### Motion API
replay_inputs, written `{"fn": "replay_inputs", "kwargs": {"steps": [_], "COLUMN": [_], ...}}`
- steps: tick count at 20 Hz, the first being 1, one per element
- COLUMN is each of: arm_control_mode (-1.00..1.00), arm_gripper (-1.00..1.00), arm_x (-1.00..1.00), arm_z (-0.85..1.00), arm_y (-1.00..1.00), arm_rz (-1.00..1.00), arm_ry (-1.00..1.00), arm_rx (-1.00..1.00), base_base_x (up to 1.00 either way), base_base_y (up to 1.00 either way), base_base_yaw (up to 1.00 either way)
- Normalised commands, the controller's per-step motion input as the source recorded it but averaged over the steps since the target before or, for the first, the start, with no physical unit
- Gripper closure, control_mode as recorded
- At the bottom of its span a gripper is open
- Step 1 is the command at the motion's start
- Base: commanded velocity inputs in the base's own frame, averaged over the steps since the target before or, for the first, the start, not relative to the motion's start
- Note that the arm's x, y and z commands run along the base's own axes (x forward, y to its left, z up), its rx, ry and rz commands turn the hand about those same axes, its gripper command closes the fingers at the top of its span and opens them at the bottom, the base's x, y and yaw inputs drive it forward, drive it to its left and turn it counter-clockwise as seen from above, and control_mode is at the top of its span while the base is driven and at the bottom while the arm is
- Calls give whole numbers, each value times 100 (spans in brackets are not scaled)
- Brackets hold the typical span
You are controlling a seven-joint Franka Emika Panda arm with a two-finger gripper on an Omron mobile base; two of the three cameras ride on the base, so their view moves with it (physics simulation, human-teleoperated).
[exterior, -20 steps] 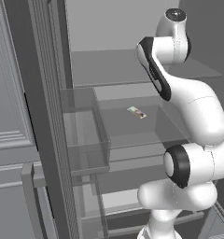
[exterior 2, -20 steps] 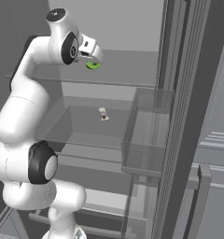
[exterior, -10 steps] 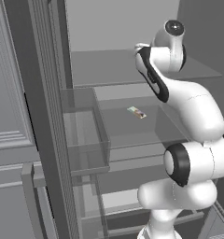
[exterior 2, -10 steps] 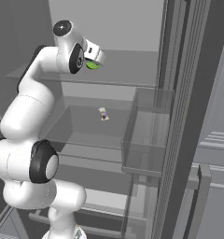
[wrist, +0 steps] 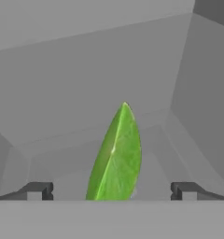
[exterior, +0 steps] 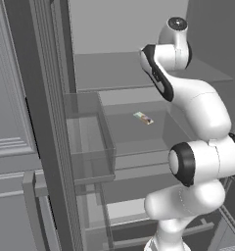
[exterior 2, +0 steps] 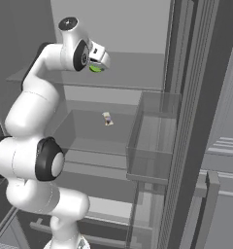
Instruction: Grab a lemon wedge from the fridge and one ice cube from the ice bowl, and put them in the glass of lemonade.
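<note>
I have the tool (wrist: 112, 189) up inside the open fridge (exterior: 51, 122), above the shelves. In the hand view the wedge (wrist: 116, 156) stands between the two tips, point up, but the tips sit wide on either side, so I cannot tell whether it is gripped. A small whitish scrap (exterior 2: 107, 118) lies on the glass shelf (exterior 2: 84, 131) below.

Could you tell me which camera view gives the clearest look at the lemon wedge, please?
The hand view: the yellow-green pointed lemon wedge stands large at centre, between the gripper's dark fingertips. The right base view shows just a small green sliver under the raised hand. In the left base view the arm blocks it.
</note>
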Motion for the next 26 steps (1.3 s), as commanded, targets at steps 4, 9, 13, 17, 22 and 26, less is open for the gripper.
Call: {"fn": "replay_inputs", "kwargs": {"steps": [4, 9, 13, 17, 22, 26], "arm_control_mode": [-100, -100, -100, -100, -100, -100], "arm_gripper": [-100, -100, -100, -100, -100, -100], "arm_x": [2, 1, 0, 0, 0, 22], "arm_z": [-3, -17, -39, -44, -4, 9], "arm_y": [0, 0, 0, 0, 0, 0], "arm_rz": [0, 0, 0, 0, -2, -7], "arm_ry": [3, 0, 0, 0, 0, 0], "arm_rx": [0, 0, 0, 0, 0, 0], "base_base_x": [0, 0, 0, 0, 0, 0], "base_base_y": [0, 0, 0, 0, 0, 0], "base_base_yaw": [0, 0, 0, 0, 0, 0]}}
